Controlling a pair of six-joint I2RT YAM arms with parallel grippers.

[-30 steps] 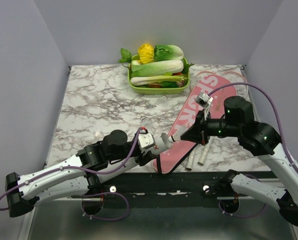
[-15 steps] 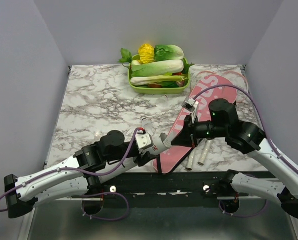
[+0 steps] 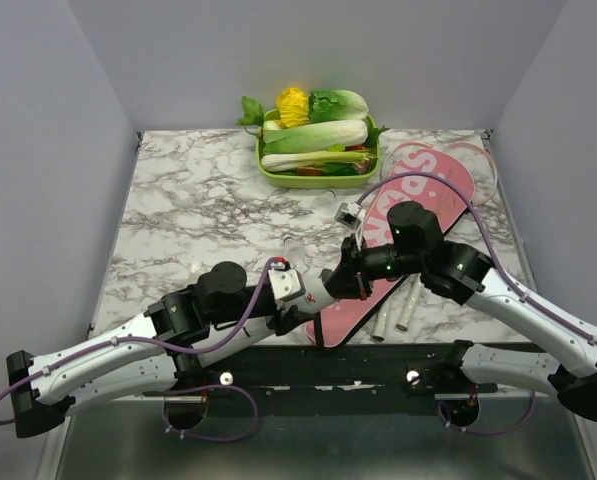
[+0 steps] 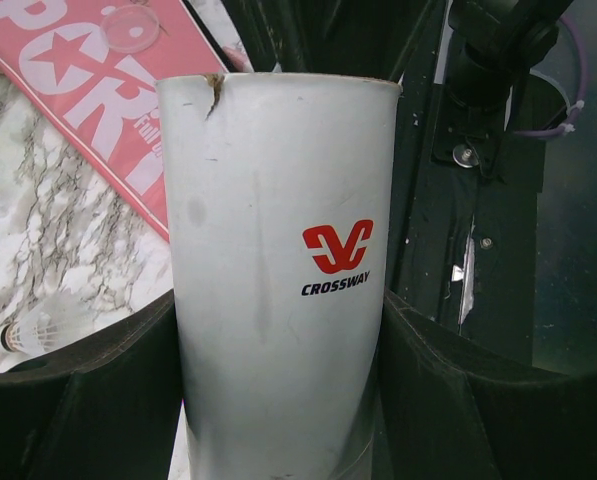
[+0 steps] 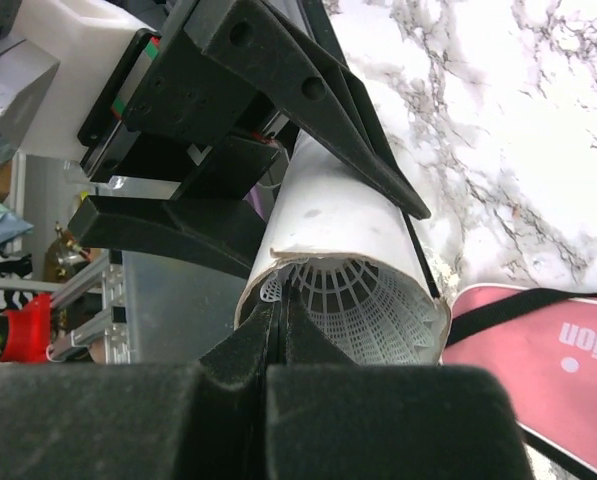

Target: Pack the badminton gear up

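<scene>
My left gripper (image 3: 313,290) is shut on the long white tube (image 4: 278,250), marked CROSSWAY, and holds it above the table's front edge. My right gripper (image 3: 350,280) is at the tube's open mouth (image 5: 348,215). Its fingers (image 5: 308,330) are shut on the skirt edge of a white plastic shuttlecock (image 5: 378,300) that sits inside the mouth. The pink cover bag (image 3: 423,205) lies flat on the right of the table, and also shows in the left wrist view (image 4: 108,90). Two pale racket handles (image 3: 398,315) stick out beside its near end.
A green tray of vegetables (image 3: 318,150) stands at the back middle. A loose shuttlecock (image 4: 33,330) lies on the marble left of the tube. A clear round cap (image 4: 130,25) rests on the pink bag. The black front rail (image 3: 378,355) runs below the grippers.
My right arm has swung left from over the pink bag to the tube's mouth, bringing the shuttlecock into it. My left gripper with the tube has barely shifted.
</scene>
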